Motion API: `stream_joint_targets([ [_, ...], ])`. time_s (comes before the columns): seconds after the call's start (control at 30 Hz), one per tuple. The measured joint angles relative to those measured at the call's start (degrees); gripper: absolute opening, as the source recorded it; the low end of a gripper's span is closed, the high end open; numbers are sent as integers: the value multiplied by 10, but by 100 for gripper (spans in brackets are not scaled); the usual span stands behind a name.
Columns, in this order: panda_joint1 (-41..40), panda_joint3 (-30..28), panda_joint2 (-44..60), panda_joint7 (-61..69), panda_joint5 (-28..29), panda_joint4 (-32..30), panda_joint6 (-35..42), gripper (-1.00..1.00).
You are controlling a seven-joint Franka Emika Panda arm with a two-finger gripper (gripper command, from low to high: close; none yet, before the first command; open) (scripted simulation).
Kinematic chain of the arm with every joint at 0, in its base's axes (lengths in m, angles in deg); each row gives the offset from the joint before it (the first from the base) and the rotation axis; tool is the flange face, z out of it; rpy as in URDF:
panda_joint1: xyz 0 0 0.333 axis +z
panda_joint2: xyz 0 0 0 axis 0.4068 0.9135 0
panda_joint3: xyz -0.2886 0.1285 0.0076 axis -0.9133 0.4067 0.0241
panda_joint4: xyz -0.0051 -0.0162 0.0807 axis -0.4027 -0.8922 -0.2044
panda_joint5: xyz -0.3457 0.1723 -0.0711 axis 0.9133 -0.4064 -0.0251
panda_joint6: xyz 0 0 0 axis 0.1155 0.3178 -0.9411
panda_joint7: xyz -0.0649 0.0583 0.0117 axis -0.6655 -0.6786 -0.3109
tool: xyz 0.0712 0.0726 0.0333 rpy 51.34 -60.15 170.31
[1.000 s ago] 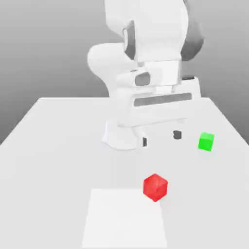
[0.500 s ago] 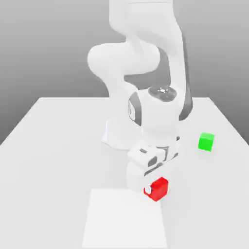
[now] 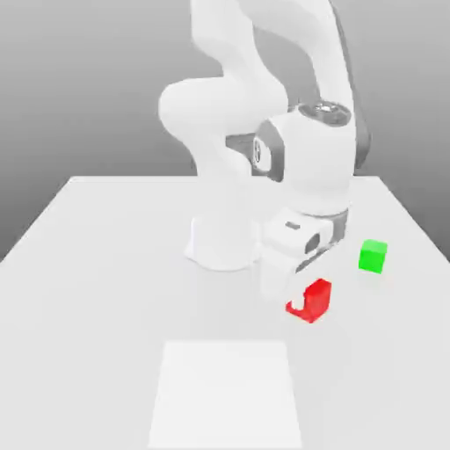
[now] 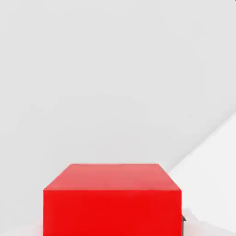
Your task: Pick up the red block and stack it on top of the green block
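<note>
My gripper (image 3: 307, 301) is shut on the red block (image 3: 315, 300), which hangs a little above the white table in the exterior view. The same red block (image 4: 112, 199) sits close in front of the hand camera. The green block (image 3: 373, 256) rests on the table to the exterior view's right of the held block and slightly farther back, apart from it. The white hand covers part of the red block's left side.
The arm's white base (image 3: 224, 242) stands on the table (image 3: 105, 290) behind the gripper. A paler square patch (image 3: 227, 391) lies on the table's front, nearer the camera than the red block.
The gripper came down and shut on the red block at the patch's edge. It has since lifted it and carried it back and to the exterior view's right, nearer the green block.
</note>
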Motion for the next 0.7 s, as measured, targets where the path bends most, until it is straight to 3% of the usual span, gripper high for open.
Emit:
stream_joint_targets([
  [0.5, 268, 155, -71, 28, -96, -6, 59, -100],
  [0.7, 337, 211, -68, 22, -105, -9, 58, -100],
])
